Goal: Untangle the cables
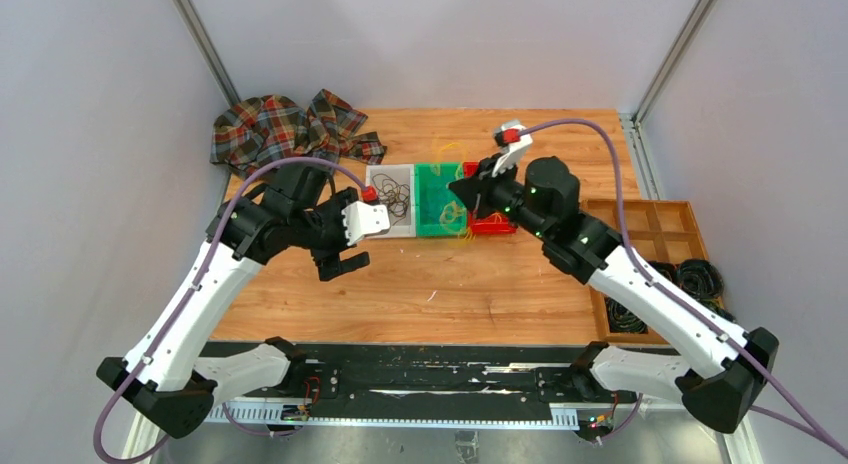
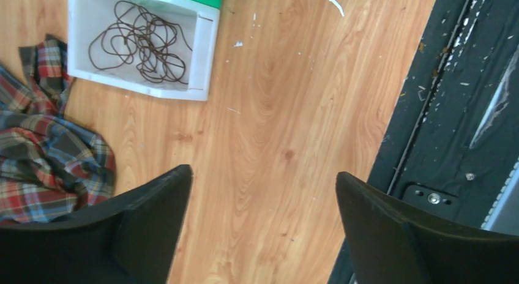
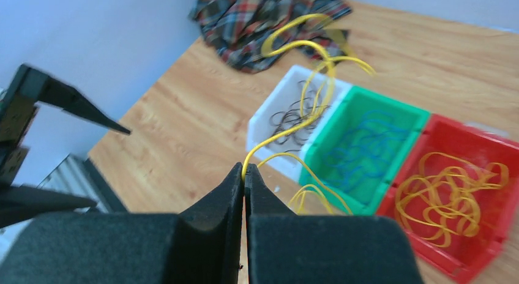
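My right gripper (image 3: 244,174) is shut on a thin yellow cable (image 3: 318,70), which curls up in loops above the bins. It hovers over the green bin (image 1: 437,199). A white bin (image 2: 205,57) holds dark cables (image 2: 141,45). The green bin (image 3: 379,103) holds blue-green cables (image 3: 361,149), and a red bin (image 3: 465,128) holds yellow cables (image 3: 447,192). My left gripper (image 2: 263,180) is open over bare wood, nothing between its fingers, a little in front of the white bin (image 1: 392,199).
A plaid cloth (image 1: 285,129) lies at the back left beside the white bin. A wooden compartment tray (image 1: 650,229) at the right edge holds black wire coils (image 1: 700,279). A black rail (image 1: 420,369) runs along the near table edge.
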Controlling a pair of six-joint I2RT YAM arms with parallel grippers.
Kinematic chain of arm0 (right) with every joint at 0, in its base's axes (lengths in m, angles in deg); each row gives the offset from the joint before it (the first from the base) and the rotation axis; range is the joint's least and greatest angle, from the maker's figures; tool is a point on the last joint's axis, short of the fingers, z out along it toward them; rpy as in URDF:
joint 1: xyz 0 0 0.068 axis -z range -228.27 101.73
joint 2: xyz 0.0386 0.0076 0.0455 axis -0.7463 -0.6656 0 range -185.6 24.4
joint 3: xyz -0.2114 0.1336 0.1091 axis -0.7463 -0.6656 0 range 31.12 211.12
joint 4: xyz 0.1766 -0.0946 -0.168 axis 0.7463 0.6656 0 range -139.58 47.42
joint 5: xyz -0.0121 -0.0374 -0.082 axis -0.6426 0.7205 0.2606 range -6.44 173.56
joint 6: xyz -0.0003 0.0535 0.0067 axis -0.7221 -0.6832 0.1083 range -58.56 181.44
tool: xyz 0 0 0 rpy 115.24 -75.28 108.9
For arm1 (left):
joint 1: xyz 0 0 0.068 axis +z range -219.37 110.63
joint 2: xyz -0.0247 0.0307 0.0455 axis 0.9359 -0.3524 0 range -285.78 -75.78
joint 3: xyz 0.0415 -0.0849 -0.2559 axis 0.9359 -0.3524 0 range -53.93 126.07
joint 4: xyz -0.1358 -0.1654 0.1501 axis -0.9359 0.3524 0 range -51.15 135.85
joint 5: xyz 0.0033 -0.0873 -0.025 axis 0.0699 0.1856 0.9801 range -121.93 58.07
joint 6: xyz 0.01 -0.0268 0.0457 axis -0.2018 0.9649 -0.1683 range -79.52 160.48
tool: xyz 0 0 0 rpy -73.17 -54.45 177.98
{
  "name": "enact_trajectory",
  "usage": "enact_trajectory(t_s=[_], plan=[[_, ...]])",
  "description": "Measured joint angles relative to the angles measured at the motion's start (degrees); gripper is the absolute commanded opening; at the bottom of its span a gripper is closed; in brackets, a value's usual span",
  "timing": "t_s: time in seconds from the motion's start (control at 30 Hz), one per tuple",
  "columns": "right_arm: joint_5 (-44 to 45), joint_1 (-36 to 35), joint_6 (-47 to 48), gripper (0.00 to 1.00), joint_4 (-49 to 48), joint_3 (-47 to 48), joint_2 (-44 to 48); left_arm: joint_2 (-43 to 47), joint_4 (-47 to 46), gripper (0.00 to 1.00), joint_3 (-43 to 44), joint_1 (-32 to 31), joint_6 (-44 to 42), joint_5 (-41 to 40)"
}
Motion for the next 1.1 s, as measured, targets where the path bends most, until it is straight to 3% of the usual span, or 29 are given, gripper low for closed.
enact_trajectory(t_s=[0.17,0.63,1.1], plan=[[1.5,7.4,1.1,0.01,2.1,1.8,0.4,0.3,0.1,0.98,0.9,0.0,-0.2,-1.9],[3.7,23.8,5.6,0.01,2.0,10.4,-12.3,0.9,-0.2,0.98,4.7,0.0,1.7,-2.2],[1.3,25.6,1.9,0.01,-1.0,9.9,-15.9,1.1,-0.1,0.98,5.6,0.0,2.3,-2.4]])
